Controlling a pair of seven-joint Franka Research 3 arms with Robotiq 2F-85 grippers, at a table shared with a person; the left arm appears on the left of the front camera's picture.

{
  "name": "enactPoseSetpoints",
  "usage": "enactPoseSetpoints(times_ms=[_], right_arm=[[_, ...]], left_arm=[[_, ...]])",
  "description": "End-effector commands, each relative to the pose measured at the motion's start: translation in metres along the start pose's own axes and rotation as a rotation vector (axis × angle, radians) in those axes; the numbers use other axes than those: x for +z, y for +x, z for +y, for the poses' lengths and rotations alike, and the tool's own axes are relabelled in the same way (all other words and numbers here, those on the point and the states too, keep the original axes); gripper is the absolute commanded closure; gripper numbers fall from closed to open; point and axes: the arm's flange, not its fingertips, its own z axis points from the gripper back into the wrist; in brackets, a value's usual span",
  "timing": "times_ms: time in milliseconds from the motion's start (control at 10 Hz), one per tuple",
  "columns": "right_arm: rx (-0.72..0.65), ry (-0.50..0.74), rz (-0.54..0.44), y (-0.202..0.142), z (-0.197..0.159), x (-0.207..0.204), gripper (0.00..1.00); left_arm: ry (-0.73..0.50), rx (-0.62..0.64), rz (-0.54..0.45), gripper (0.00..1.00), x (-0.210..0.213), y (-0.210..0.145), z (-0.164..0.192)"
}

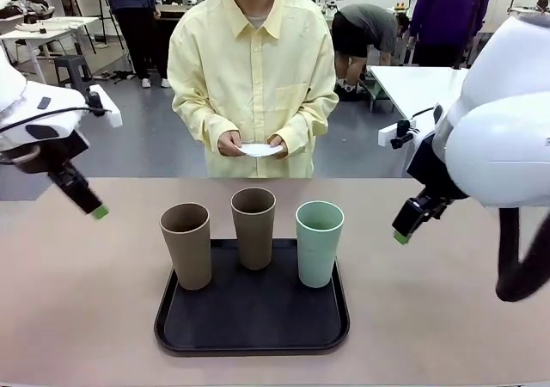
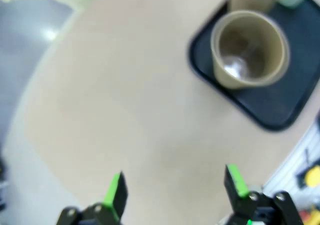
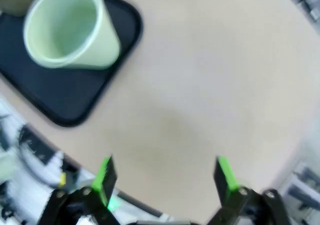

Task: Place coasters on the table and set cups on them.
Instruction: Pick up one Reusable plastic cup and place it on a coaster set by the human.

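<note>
Front view: by my reading the task has barely begun. The white coasters sit in the person's hands at the far edge, and none lies on the worktop. The left brown cup, middle brown cup and mint-green cup all stand upright on the black tray. The left end effector hangs left of the tray and the right end effector right of it, both well apart from the coasters.

Left wrist view: the left end effector is released and empty over bare worktop. The left brown cup stands ahead of it on the tray corner, not touching.

Right wrist view: the right end effector is likewise spread wide and empty. The mint-green cup stands ahead of it on the tray, well apart.
</note>
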Motion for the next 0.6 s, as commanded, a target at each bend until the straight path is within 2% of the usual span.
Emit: enactPoseSetpoints(times_ms=[0,100,200,300,500], right_arm=[[-0.033,-0.042,0.027,-0.056,0.032,0.012,0.00],[-0.062,-0.054,0.030,-0.065,0.031,0.011,0.00],[-0.076,-0.101,-0.030,-0.064,0.024,0.002,0.00],[-0.024,-0.031,0.030,-0.026,0.022,0.036,0.00],[-0.024,-0.031,0.030,-0.026,0.022,0.036,0.00]], left_arm=[[-0.024,-0.030,0.094,0.00,0.005,-0.028,-0.028],[-0.021,-0.011,0.118,0.00,0.005,-0.027,-0.034],[0.000,0.033,0.091,0.00,-0.001,-0.022,-0.042],[-0.028,-0.026,0.104,0.00,0.012,-0.015,-0.022],[-0.028,-0.026,0.104,0.00,0.012,-0.015,-0.022]])
